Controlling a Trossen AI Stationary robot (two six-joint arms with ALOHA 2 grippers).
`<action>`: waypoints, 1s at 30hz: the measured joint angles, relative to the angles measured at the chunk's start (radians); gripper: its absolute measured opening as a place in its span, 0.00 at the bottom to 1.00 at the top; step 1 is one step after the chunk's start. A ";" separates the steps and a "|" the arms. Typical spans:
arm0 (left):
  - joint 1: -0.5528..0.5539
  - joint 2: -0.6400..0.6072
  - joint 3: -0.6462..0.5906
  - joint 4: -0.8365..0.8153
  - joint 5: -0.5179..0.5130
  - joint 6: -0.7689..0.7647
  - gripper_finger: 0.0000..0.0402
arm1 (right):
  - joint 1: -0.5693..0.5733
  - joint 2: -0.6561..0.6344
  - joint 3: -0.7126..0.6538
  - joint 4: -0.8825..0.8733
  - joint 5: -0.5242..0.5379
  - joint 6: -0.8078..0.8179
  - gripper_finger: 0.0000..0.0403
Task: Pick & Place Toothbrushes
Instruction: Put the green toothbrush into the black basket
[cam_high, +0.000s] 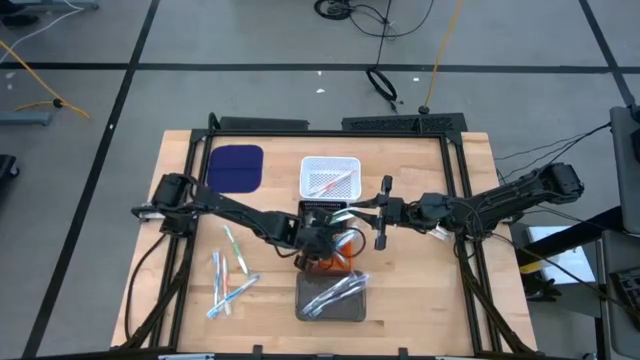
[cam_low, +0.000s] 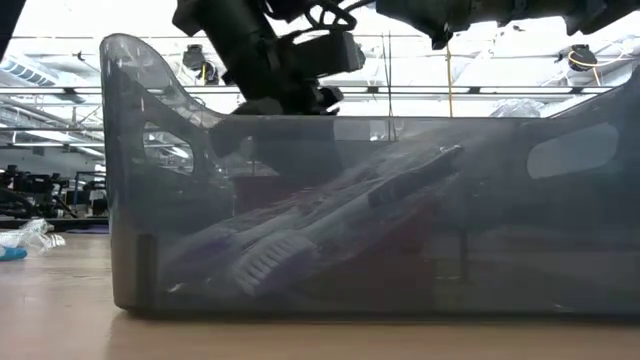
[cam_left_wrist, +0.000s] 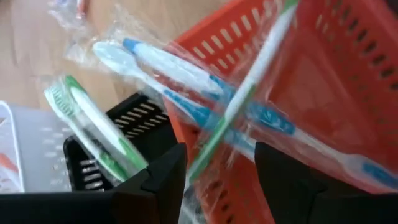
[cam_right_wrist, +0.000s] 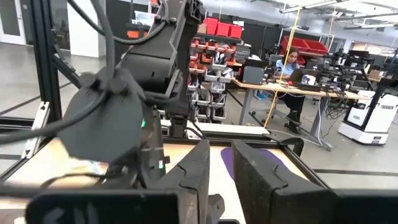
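My left gripper (cam_high: 322, 240) (cam_left_wrist: 221, 155) hangs open over the orange tray (cam_high: 347, 263) (cam_left_wrist: 323, 74). Blue wrapped toothbrushes (cam_left_wrist: 205, 81) lie across that tray's rim. A green toothbrush (cam_left_wrist: 249, 81) slants down between my left fingers. Another green one (cam_left_wrist: 93, 124) lies over the black tray (cam_left_wrist: 134, 118). A red toothbrush lies in the white tray (cam_high: 330, 162), and clear ones (cam_high: 335, 293) in the grey tray (cam_high: 310, 310). Several loose toothbrushes (cam_high: 228, 275) lie on the table at the left. My right gripper (cam_high: 384, 222) (cam_right_wrist: 221, 152) waits right of the trays, slightly open and holding nothing. My left gripper stands with its open fingers (cam_left_wrist: 155, 186) on either side of the green toothbrush's lower end (cam_left_wrist: 205, 158), coming from above. I cannot tell whether either finger touches it. The toothbrush slants up and away over the orange tray.
A dark blue rounded pad (cam_high: 235, 167) lies at the far left of the table. In the low view the grey tray's wall (cam_low: 130, 200) fills most of the picture. Bare wood shows at the near right (cam_high: 430, 290). A person sits at a desk (cam_right_wrist: 292, 68) in the room beyond.
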 joint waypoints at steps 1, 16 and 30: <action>0.000 0.008 0.009 -0.005 -0.005 0.007 0.48 | 0.000 0.000 0.000 0.000 0.000 0.000 0.15; 0.000 0.019 0.027 -0.019 -0.062 0.030 0.11 | 0.000 0.000 0.000 -0.023 0.001 -0.002 0.15; 0.025 -0.113 0.027 -0.022 -0.089 -0.150 0.02 | -0.020 0.000 0.000 -0.036 0.002 0.014 0.15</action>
